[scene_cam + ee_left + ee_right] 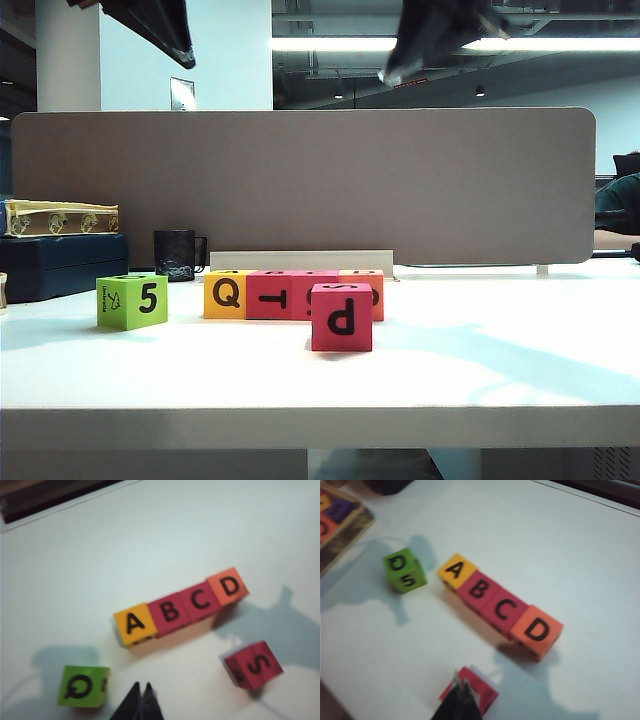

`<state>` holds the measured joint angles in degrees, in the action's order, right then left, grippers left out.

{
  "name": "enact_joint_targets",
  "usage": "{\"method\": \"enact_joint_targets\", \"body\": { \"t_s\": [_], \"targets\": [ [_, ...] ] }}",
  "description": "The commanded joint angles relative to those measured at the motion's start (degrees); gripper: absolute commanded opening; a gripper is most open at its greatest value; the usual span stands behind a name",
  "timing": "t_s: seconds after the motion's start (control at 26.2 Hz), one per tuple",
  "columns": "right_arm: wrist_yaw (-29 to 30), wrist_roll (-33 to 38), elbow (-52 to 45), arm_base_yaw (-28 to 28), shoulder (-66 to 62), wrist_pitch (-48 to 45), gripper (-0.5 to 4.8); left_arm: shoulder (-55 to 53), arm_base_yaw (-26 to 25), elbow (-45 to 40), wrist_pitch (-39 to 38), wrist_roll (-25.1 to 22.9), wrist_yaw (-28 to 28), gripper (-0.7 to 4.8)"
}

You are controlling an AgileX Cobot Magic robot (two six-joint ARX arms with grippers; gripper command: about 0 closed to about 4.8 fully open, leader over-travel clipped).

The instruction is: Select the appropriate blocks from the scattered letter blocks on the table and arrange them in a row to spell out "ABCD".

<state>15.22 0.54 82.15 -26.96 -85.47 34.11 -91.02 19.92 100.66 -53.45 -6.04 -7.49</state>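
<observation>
- Landmark: the row of four blocks on the white table (480, 370), tops reading A, B, C, D from above.
- Yellow-orange A block (135, 625): at one end of the row, touching the pink B block (170, 611).
- Pink C block (201, 600): between the B block and the orange-red D block (228, 586), touching both; the D block sat very slightly out of line in the left wrist view.
- Lime-green cube (82, 686): well apart from the row, off the A end; not part of the word.
- Spare pink cube (252, 664): near the row on the D side, apart from it, showing an S on top and a big p toward the exterior camera.
- My left gripper (141, 690): above the table, on the side of the row where the two spare cubes sat, fingers clenched together on nothing.
- My right gripper (461, 687): above the spare pink cube, off the D end of the row, fingers pinched together and empty.
- Step in hand, as I judged it: the word was spelled, so what remained was to draw both arms clear.
- To do that well, I reckoned: lift straight up first, keep my fingertips closed and away from the row, and avoid brushing the spare pink cube into the D block.
- Risk noted: a low sideways sweep could nudge the row crooked.
</observation>
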Motion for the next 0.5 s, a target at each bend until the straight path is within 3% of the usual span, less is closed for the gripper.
{"method": "enact_joint_targets", "body": {
  "t_s": [0.04, 0.23, 0.5],
  "targets": [
    [0.28, -0.63, 0.24, -2.58, 3.02, 2.08, -0.03, 0.81, 0.11, -2.97, 0.76, -1.03, -5.07, -0.05],
    [0.09, -0.61, 0.24, -4.85, 6.99, 4.28, -0.03, 4.85, 0.11, -13.53, 7.15, -1.03, -9.35, -0.05],
    [0.13, -0.61, 0.22, -4.98, 8.74, 8.31, -0.03, 21.53, 0.11, -40.11, 20.31, 1.97, -11.82, -0.05]
  ]
}}
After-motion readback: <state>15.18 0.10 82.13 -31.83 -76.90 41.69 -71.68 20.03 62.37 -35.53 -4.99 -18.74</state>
